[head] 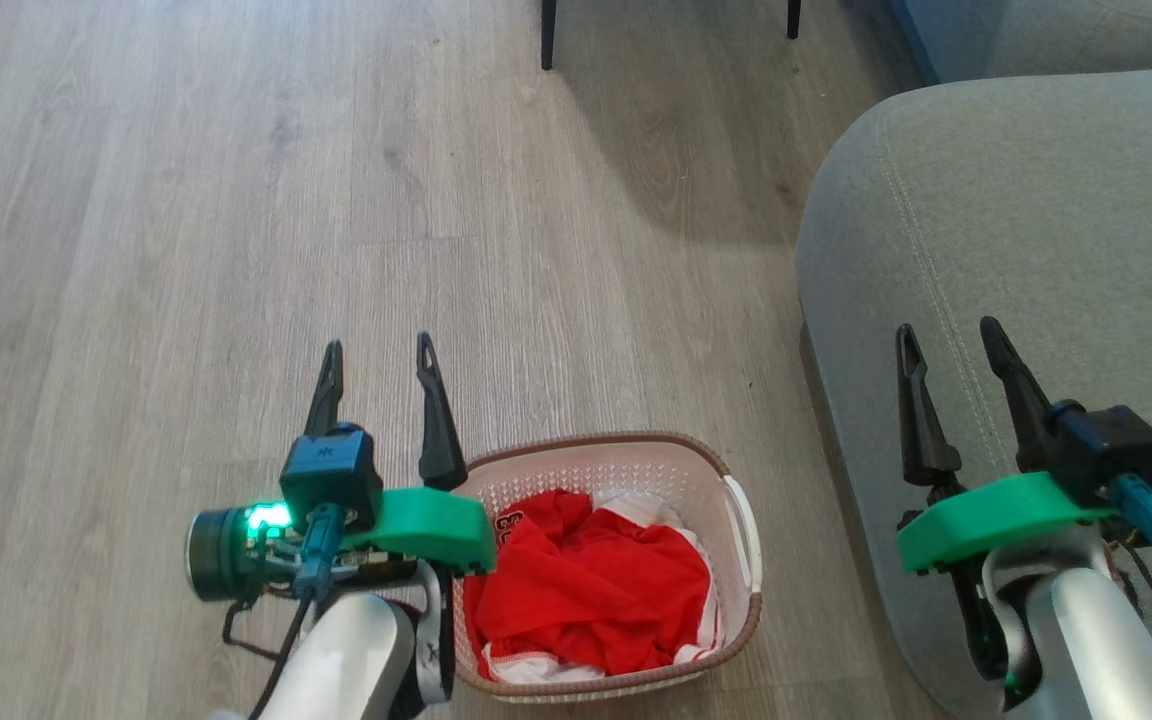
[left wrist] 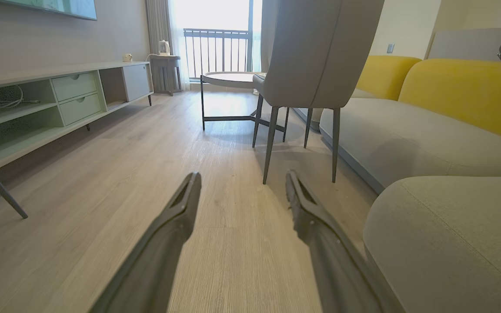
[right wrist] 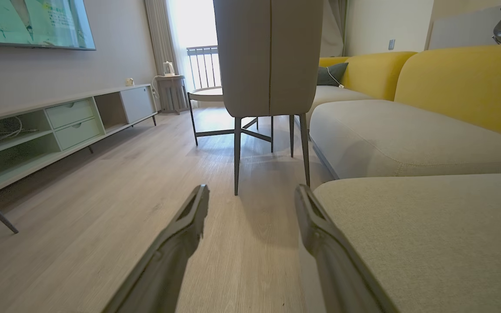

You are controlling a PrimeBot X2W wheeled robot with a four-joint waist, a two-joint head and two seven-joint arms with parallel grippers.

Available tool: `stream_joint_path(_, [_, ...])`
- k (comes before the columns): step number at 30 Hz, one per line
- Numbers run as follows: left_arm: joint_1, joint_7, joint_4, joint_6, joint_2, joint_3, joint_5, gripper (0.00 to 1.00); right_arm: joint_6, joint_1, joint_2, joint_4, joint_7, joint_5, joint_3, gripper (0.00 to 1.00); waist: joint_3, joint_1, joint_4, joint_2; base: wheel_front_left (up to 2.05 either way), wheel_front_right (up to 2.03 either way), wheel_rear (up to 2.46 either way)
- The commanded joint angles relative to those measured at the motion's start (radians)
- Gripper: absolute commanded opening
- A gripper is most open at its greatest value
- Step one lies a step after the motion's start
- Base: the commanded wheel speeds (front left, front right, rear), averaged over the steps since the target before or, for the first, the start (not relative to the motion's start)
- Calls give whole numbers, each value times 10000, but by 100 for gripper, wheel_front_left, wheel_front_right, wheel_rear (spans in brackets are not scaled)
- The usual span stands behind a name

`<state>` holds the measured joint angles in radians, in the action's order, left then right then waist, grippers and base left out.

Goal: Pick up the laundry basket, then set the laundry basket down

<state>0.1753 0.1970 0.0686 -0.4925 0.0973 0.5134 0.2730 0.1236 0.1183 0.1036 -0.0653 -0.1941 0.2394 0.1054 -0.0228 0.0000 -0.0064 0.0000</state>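
Left gripper (head: 379, 342) splayed, apparently beside laundry basket (head: 626, 438); wrist view: chair (left wrist: 315, 52).

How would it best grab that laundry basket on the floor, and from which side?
Probably by the white handle looping out below the rim on its right side, approached from that side. The opposite side is hidden behind the left gripper; a twin handle there seems likely. The laundry basket stands upright, heaped with clothes, so its middle offers no hold.
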Motion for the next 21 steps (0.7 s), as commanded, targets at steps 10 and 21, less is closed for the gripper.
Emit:
stream_joint_path(10, [403,400,-578,576,-192,-691,-714,100,66,483,106,740,-429,-1031,313,100,-119,0,81,0,0,0,0])
stream_joint_path(21, [62,648,133,1207,-462,-1516,-653,100,71,375,-27,268,-676,-1269,272,100,-207,0,88,0,0,0,0])
